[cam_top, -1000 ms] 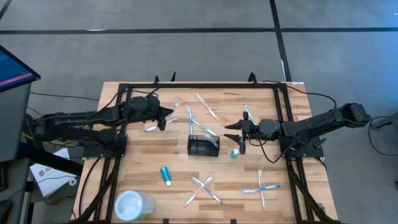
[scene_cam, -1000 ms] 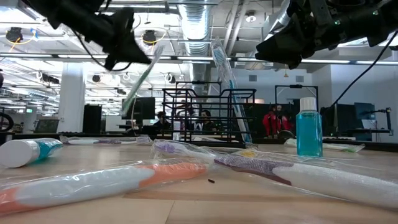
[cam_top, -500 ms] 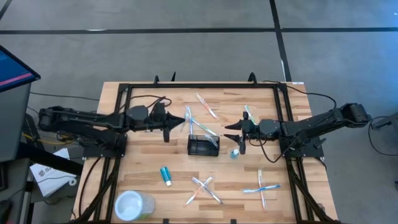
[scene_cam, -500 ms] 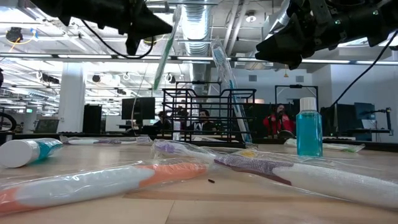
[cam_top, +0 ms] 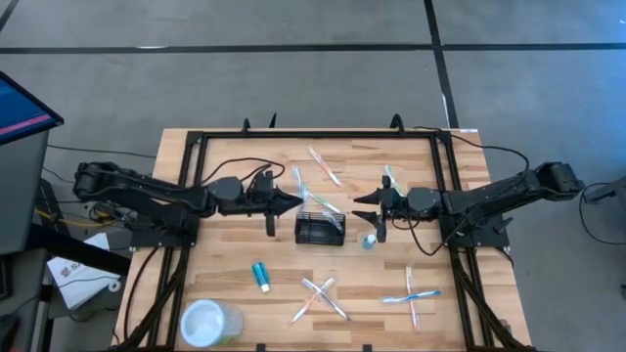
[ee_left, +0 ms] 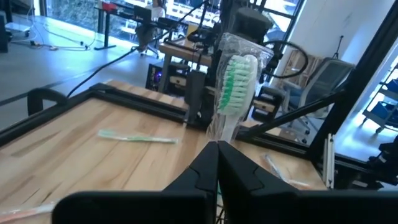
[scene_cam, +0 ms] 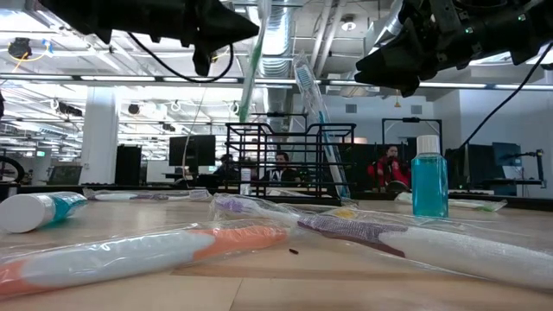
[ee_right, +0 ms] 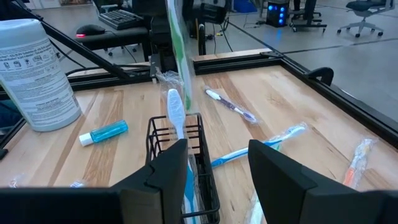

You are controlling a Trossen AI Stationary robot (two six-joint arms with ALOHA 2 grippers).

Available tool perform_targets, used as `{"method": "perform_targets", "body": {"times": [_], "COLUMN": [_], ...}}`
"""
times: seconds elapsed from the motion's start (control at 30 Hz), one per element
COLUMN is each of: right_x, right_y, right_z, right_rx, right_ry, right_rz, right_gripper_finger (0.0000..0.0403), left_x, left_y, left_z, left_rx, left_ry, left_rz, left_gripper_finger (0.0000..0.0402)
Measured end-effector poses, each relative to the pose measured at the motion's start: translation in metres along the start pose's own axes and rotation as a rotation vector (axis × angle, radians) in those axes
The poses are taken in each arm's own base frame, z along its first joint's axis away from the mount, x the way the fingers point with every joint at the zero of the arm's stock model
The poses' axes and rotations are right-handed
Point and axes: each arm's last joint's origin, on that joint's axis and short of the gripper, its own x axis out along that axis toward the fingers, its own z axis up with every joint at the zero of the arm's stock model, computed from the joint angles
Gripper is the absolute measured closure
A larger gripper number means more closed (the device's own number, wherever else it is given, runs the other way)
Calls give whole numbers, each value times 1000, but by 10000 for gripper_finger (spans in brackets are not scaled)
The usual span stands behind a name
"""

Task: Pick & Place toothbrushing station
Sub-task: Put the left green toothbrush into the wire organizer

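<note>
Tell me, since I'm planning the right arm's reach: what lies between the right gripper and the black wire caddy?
In the high view, a small blue bottle stands under the right gripper, beside the caddy.

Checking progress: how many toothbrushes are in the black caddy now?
1: a blue-white toothbrush stands in the caddy. The left gripper holds a green toothbrush near its top; others may be hidden.

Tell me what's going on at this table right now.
The left hand is shut on a wrapped green toothbrush, holding it upright just beside the black wire caddy in the middle of the table, which already has a toothbrush standing in it. The right hand hangs open on the caddy's other side, above the small blue bottle. More wrapped toothbrushes, another small blue bottle and a white labelled canister lie around.
</note>
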Motion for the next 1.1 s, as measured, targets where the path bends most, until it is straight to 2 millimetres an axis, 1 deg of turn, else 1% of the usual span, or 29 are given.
{"method": "perform_targets", "body": {"times": [0.2, 0.4, 0.47, 0.6, 0.73, 1.1], "right_x": [0, 0, 0, 0, 0, 0], "right_y": [0, 0, 0, 0, 0, 0], "right_z": [0, 0, 0, -1, -1, 0], "right_rx": [0, -3, -6, -9, -9, -7], "right_ry": [1, 4, 4, 7, 5, -4], "right_rz": [0, -1, -1, -1, -1, 0], "right_gripper_finger": [242, 242, 242, 242, 242, 242], "left_x": [7, 13, 11, -1, -12, -17], "left_y": [-5, -5, -5, -3, 0, 7], "left_z": [-8, -17, -22, -36, -41, -55], "left_rx": [1, 3, -1, -9, -24, -17], "left_ry": [-6, 2, -18, -63, -139, -110], "left_rz": [-22, -26, -33, -37, -56, 4], "left_gripper_finger": [401, 401, 401, 401, 401, 401]}}
